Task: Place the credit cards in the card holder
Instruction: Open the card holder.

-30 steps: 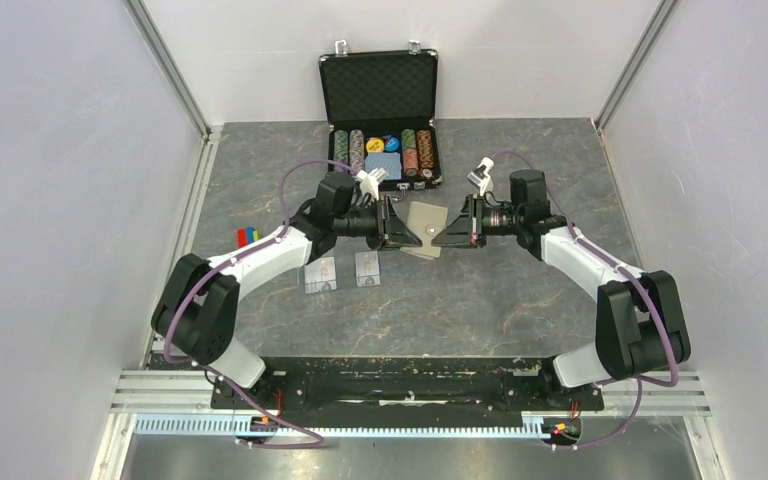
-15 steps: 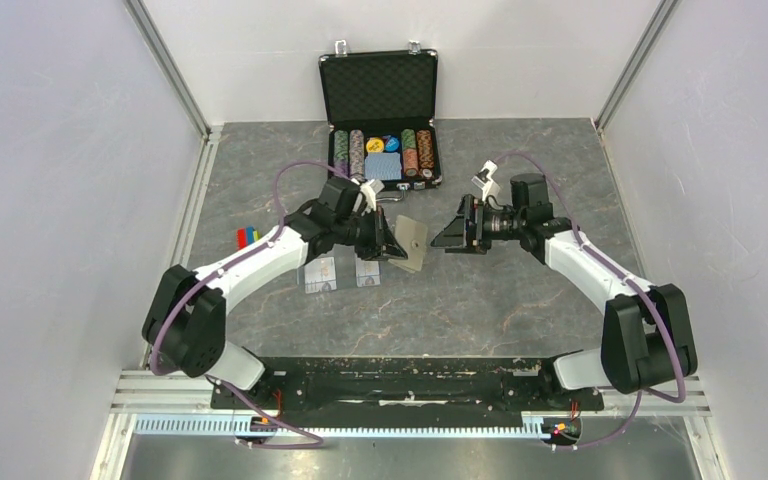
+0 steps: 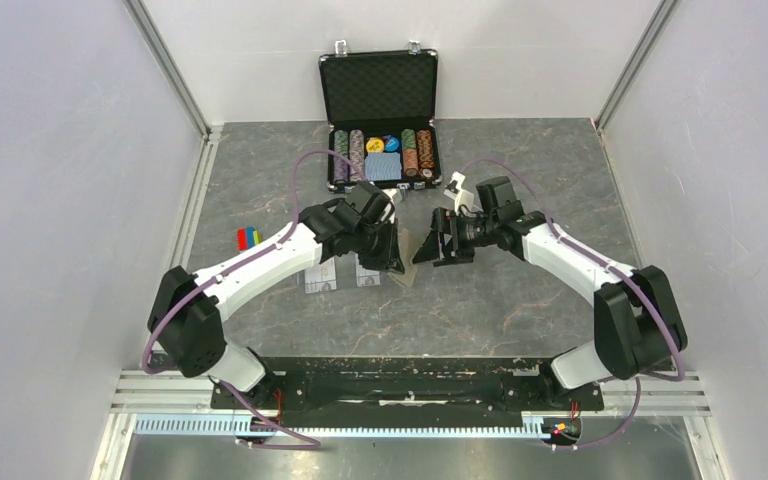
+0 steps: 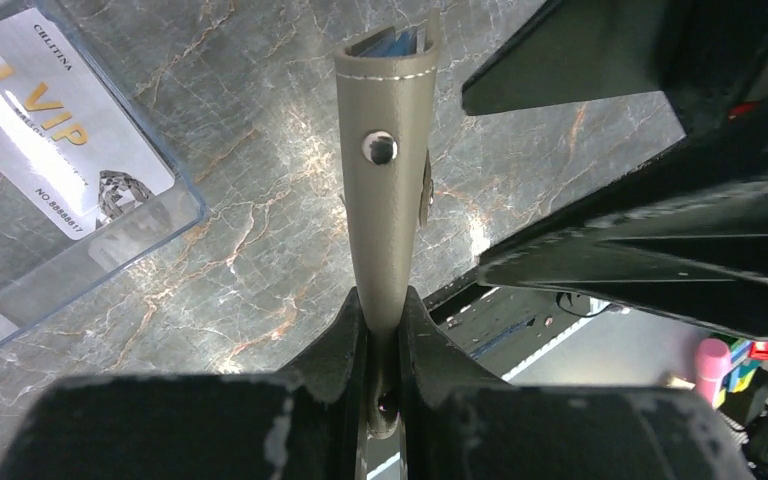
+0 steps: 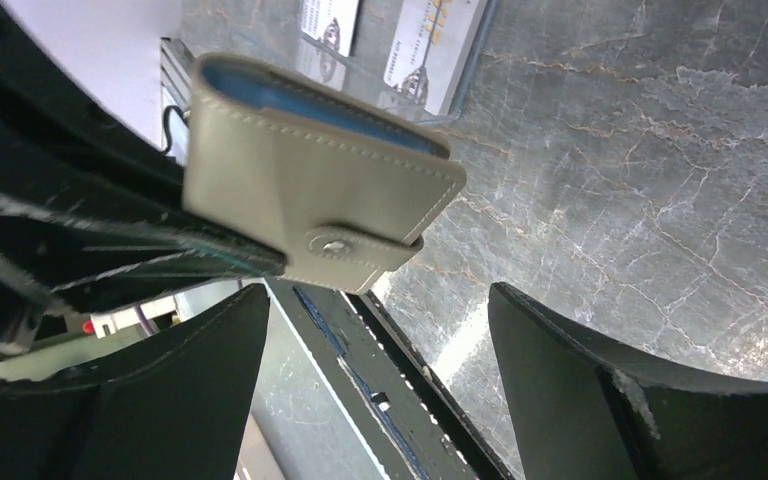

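The card holder (image 3: pixel 408 254), taupe with a snap tab and blue lining, hangs above the table between the two arms. My left gripper (image 4: pixel 382 305) is shut on one edge of the holder (image 4: pixel 388 160), which points away from the fingers, folded closed. My right gripper (image 5: pixel 380 300) stands open just right of the holder (image 5: pixel 310 190), with nothing between its fingers. Two credit cards (image 3: pixel 321 275) (image 3: pixel 367 271) lie in clear sleeves on the table under the left arm. One shows a gold VIP mark (image 4: pixel 55 130). Both cards (image 5: pixel 328 22) (image 5: pixel 430 45) show beyond the holder in the right wrist view.
An open black poker-chip case (image 3: pixel 380 95) stands at the back centre, with chip rows and a blue deck. Small coloured pieces (image 3: pixel 248 237) lie at the left. Grey walls close in both sides, and a metal rail (image 3: pixel 410 385) runs along the near edge.
My right gripper has opened and let go of the card holder. The left arm has swung the holder a little leftward and nearer, and the right gripper has followed it to the left.
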Controlling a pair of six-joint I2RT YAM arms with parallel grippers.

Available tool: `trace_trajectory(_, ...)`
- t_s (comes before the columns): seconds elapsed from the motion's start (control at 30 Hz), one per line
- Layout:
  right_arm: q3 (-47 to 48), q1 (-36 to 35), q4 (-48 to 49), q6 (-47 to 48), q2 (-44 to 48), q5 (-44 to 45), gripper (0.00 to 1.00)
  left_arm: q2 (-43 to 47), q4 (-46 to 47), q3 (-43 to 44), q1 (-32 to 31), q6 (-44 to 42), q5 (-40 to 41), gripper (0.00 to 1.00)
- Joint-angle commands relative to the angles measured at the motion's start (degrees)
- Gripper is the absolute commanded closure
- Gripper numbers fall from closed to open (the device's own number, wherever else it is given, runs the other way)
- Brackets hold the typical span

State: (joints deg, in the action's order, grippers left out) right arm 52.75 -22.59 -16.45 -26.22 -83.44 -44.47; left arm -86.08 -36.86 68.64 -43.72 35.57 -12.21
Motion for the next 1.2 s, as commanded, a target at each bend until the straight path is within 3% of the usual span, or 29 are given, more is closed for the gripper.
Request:
trace_trajectory(0.0, 4.2, -2.3, -2.7, 2.5, -2.7, 3.5, 0.17, -1.2, -2.0, 3.7, -1.3, -3.5, 2.3, 0.98)
trace_trajectory(0.27, 6.9, -4.2, -4.0, 2.3, -5.7, 7.4, 0.19, -3.1, -2.1, 4.4, -2.7, -2.9, 1.5, 0.98)
trace_trajectory(0.53, 9.4, -5.6, -11.1, 7.6, -9.2, 13.6, 0.40, -3.7, -2.1, 4.8, -2.9, -2.4, 1.1, 0.98)
trace_trajectory(1.17, 7.8, -6.8, -19.4, 15.4, -10.9, 24.8, 0.54, -2.7, -3.0, 7.7, -2.8, -1.4, 4.6, 0.98)
